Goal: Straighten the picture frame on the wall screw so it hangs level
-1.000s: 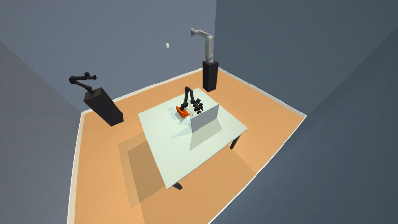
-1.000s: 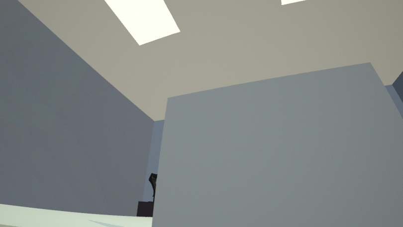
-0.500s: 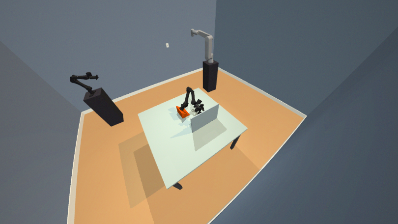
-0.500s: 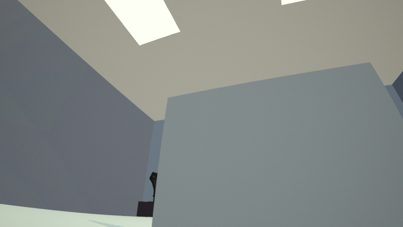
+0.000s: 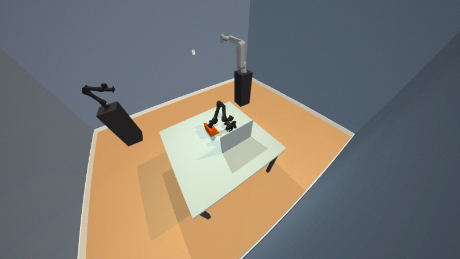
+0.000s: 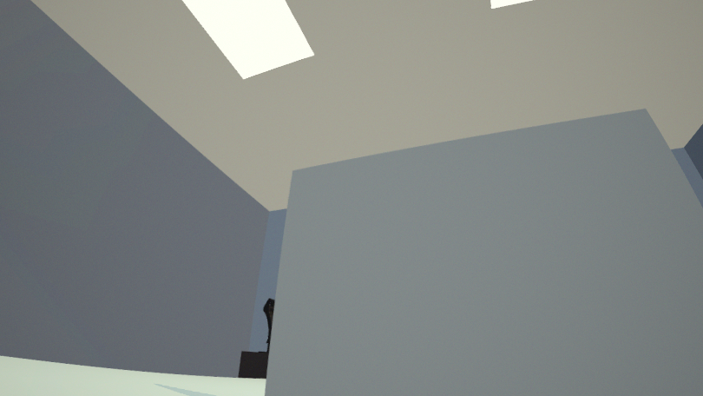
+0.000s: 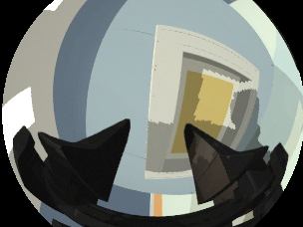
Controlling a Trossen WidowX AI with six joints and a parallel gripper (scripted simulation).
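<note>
In the wrist view the picture frame point(image 7: 167, 62) has a pale border and a yellow picture, and it hangs on the grey-blue wall panel point(image 7: 114, 76) just ahead of my fingers. It looks skewed in this view. My gripper point(image 7: 157, 125) point(image 5: 230, 126) is open, its two dark fingertips apart in front of the frame's lower edge with nothing between them. In the top view the arm reaches from its orange base point(image 5: 210, 129) to the far face of the upright panel point(image 5: 236, 136). The frame and screw are hidden there. The exterior view shows only the panel's bare back point(image 6: 482, 275).
The panel stands on a pale green table point(image 5: 205, 173) in the middle of an orange floor. A black arm on a dark pedestal point(image 5: 118, 124) stands to the left. A grey arm on a pedestal point(image 5: 242, 86) stands at the back corner.
</note>
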